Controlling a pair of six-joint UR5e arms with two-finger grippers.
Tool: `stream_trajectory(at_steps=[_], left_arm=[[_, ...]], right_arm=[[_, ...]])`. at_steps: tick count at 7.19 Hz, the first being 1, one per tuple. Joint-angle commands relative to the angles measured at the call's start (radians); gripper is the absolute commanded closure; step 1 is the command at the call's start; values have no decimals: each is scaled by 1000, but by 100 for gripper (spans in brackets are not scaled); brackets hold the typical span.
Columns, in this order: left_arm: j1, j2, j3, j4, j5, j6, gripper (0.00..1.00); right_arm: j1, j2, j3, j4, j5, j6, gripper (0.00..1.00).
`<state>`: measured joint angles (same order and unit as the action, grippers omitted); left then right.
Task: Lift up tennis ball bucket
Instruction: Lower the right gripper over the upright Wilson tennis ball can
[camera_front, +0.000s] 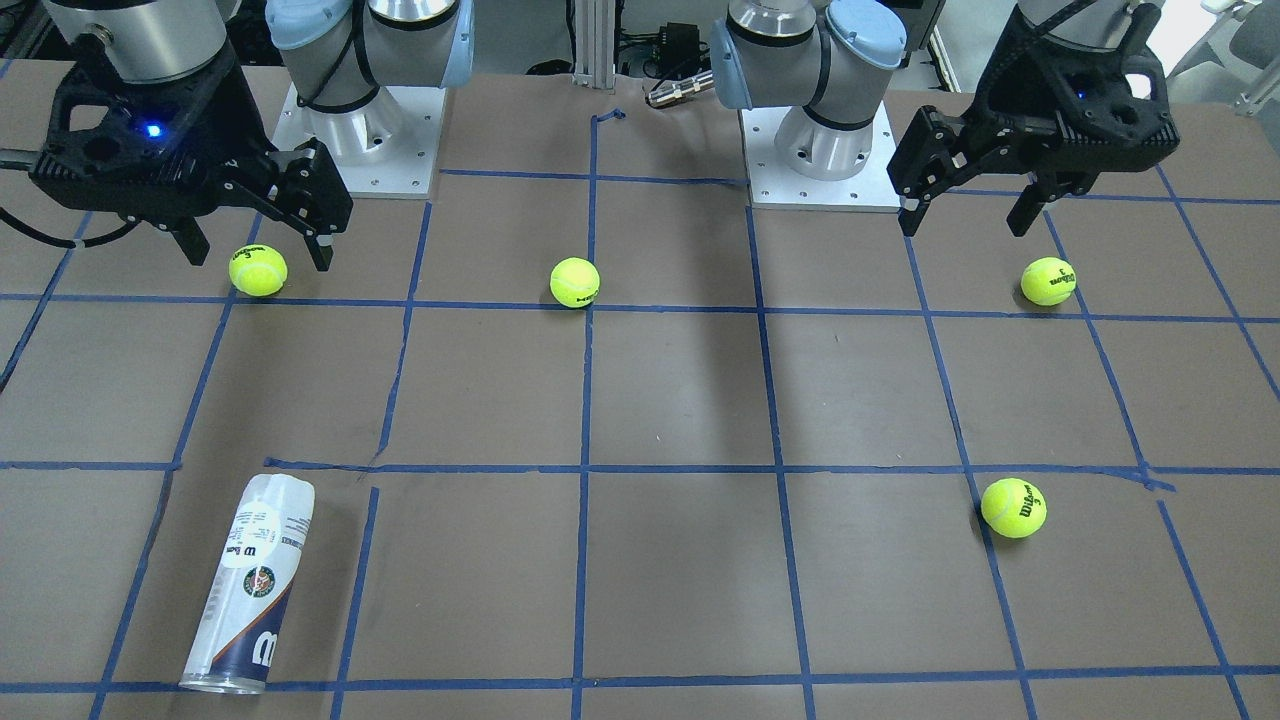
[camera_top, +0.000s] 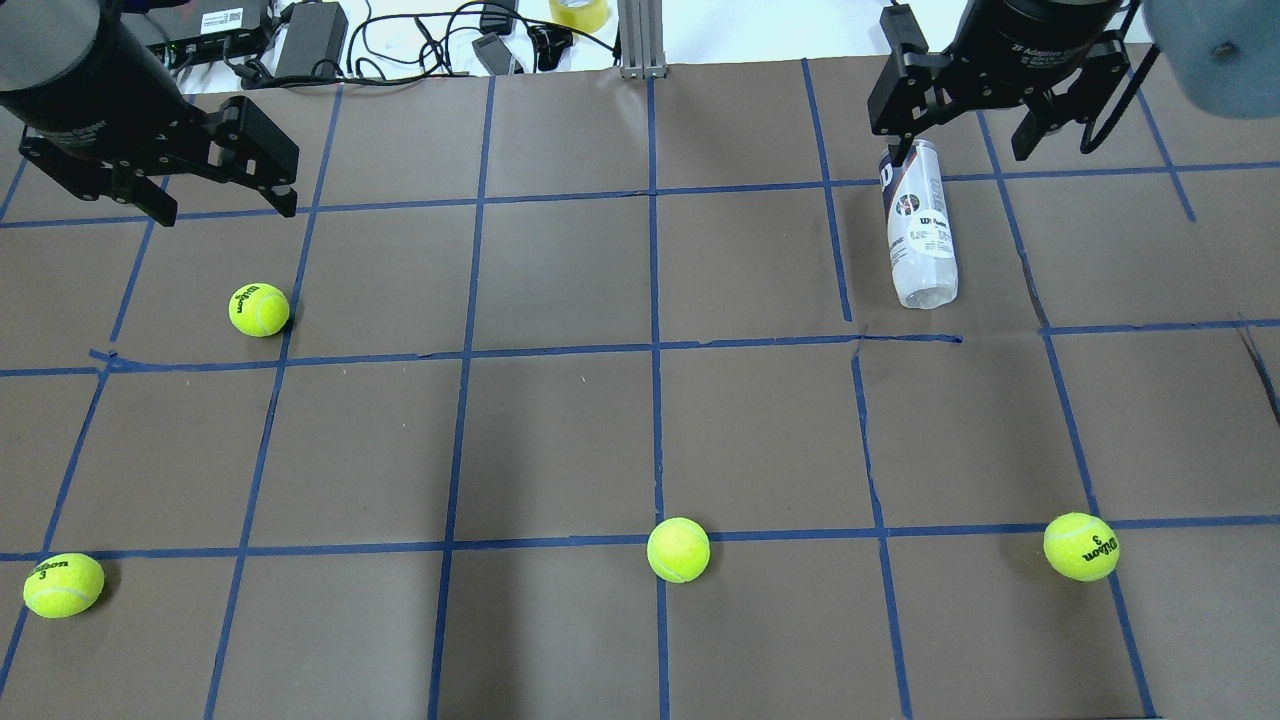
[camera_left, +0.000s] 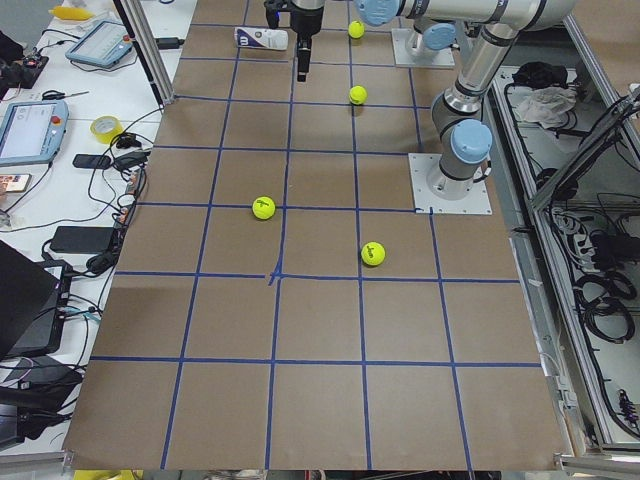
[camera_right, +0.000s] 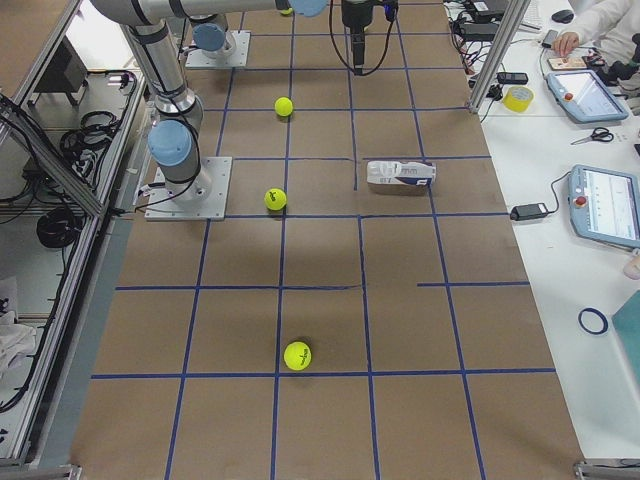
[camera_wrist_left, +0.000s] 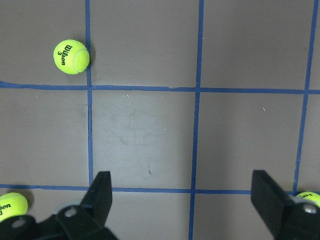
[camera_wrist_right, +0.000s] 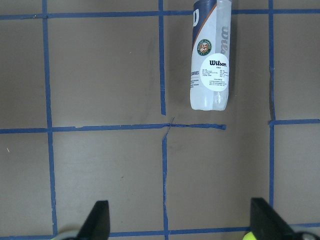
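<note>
We see a clear plastic cylinder can (camera_front: 250, 590) labelled white and navy; yellow-green tennis balls (camera_front: 574, 281); brown table (camera_front: 680, 400), blue-taped grid (camera_front: 586, 400).

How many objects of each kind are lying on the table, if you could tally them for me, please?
Yellow-green tennis balls: 4
Clear tennis ball bucket, lying on its side: 1
Total: 5
</note>
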<state>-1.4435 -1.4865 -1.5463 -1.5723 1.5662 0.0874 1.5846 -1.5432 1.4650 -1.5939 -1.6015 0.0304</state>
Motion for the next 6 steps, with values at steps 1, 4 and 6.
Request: stream_trajectory(at_steps=[1, 4, 6], left_arm=[[0, 0, 0, 0, 0, 0, 0], [-3, 0, 0, 0, 0, 0, 0], [-2, 0, 0, 0, 0, 0, 0]], right_arm=[[0, 0, 0, 0, 3, -4, 0], [-2, 5, 0, -1, 3, -4, 0], [-64, 43, -21, -64, 15, 31, 0]])
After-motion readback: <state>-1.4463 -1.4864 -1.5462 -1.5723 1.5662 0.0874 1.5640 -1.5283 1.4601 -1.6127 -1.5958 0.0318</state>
